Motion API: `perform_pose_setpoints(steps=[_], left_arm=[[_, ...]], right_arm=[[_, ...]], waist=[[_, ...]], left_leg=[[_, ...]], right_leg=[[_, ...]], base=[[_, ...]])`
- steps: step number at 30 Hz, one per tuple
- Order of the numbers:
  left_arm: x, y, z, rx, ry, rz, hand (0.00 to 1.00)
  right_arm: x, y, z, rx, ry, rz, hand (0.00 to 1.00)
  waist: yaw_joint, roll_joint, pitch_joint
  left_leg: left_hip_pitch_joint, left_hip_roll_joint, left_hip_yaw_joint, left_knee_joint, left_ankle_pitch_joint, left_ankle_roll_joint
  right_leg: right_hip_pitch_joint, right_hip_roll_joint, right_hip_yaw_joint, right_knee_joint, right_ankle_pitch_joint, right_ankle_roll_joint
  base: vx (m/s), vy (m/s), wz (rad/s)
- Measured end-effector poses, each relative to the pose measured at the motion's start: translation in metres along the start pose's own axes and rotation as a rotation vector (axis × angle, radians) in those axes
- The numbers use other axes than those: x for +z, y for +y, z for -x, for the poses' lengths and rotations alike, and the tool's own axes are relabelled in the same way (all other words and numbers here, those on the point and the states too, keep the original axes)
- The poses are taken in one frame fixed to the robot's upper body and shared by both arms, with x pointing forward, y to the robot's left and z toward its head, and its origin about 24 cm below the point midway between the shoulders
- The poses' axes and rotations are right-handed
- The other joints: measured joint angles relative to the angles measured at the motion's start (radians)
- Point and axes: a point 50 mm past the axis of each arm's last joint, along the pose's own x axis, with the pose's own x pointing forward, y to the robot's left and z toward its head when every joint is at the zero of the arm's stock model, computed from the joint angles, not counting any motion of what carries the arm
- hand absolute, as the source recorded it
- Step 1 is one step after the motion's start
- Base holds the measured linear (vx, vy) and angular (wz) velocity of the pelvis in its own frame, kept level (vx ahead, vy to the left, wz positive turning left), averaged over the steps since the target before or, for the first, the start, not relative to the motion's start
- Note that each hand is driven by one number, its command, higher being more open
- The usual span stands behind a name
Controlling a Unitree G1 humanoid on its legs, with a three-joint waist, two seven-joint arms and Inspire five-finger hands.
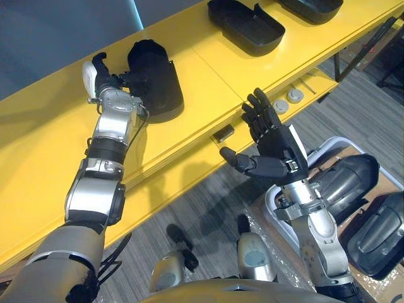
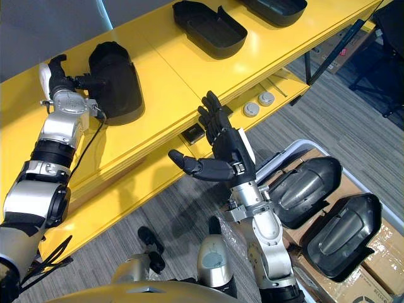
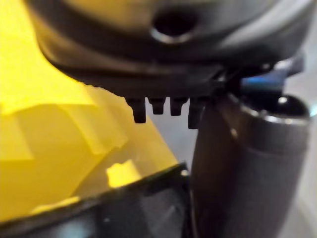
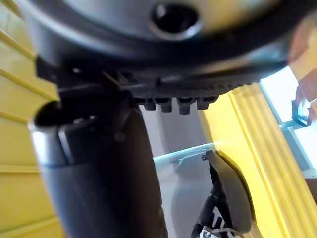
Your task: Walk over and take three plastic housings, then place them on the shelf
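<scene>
Three housings lie on the yellow shelf (image 1: 38,132), so I judge I'm at the tail end of the last placement. The nearest housing (image 1: 158,79) sits directly ahead of my left hand (image 1: 106,81), touching it and set well back from the shelf's front lip, which I read as deliberate so it can't slip off. The second housing (image 1: 246,25) and third housing (image 1: 312,7) lie further along, beyond my right hand (image 1: 278,148), spaced apart so none overlap. My left arm is stretched out over the shelf with the wrist low above the surface. Whether that hand is gripping the housing or has let go, I can't tell. My right hand is held just off the shelf's front edge, palm turned inward, fingers straight and spread, thumb out to the side, carrying nothing. Spare housings (image 2: 344,233) sit in a bin (image 1: 330,144) beside its wrist.
</scene>
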Motion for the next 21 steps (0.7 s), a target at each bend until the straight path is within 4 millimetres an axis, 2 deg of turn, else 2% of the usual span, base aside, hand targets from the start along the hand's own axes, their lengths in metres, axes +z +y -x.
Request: perform_pose_setpoints(steps=[5,8,9,12,14,18,21], left_arm=[[0.031,0.003,0.011,-0.004,-0.178,0.18,1.0],[0.026,0.006,0.02,-0.012,-0.217,0.2,1.0],[0.016,0.007,0.022,-0.018,-0.206,0.193,1.0],[-0.015,0.016,0.028,-0.016,-0.147,0.179,1.0],[-0.04,0.03,0.036,0.001,-0.112,0.178,1.0],[-0.07,0.047,0.052,0.002,-0.07,0.161,1.0],[-0.097,0.051,0.074,-0.075,-0.006,0.182,1.0]], right_arm=[[-0.001,0.006,0.001,0.055,0.0,0.012,1.0],[-0.001,0.009,-0.002,0.076,-0.003,0.014,1.0],[-0.001,0.011,-0.004,0.082,-0.002,0.03,1.0],[-0.002,0.011,-0.008,0.072,0.0,0.049,1.0],[-0.002,0.008,-0.008,0.026,-0.001,0.051,1.0],[-0.004,0.003,-0.008,-0.057,0.006,0.102,1.0],[-0.001,-0.006,-0.006,-0.151,-0.016,0.163,1.0]], waist=[[0.004,0.019,-0.012],[0.019,0.049,-0.038],[0.028,0.063,-0.055],[0.049,0.079,-0.094],[0.071,0.073,-0.116],[0.098,0.058,-0.128],[0.121,0.051,-0.147]], left_leg=[[0.0,-0.001,-0.023,-0.001,0.001,0.001],[0.0,-0.002,-0.039,-0.001,0.001,0.001],[-0.001,-0.002,-0.05,-0.001,0.002,0.001],[-0.002,-0.001,-0.078,-0.001,0.003,-0.003],[-0.003,0.0,-0.1,-0.001,-0.002,-0.016],[-0.004,-0.005,-0.133,-0.001,-0.004,-0.022],[-0.008,-0.012,-0.139,-0.001,-0.005,-0.023]], right_leg=[[0.016,-0.001,-0.022,-0.004,-0.004,-0.002],[0.026,-0.003,-0.041,-0.005,-0.009,-0.002],[0.035,-0.003,-0.055,-0.008,-0.011,-0.003],[0.052,-0.003,-0.086,-0.01,-0.02,-0.006],[0.06,-0.002,-0.106,-0.011,-0.03,-0.007],[0.085,-0.003,-0.137,-0.021,-0.041,-0.01],[0.087,-0.012,-0.142,-0.02,-0.041,-0.011]], base=[[-0.02,0.006,0.1],[0.0,-0.004,0.18],[0.01,-0.007,0.2],[0.02,-0.022,0.28],[-0.01,-0.013,0.27],[-0.01,0.001,0.24],[0.01,0.025,0.12]])
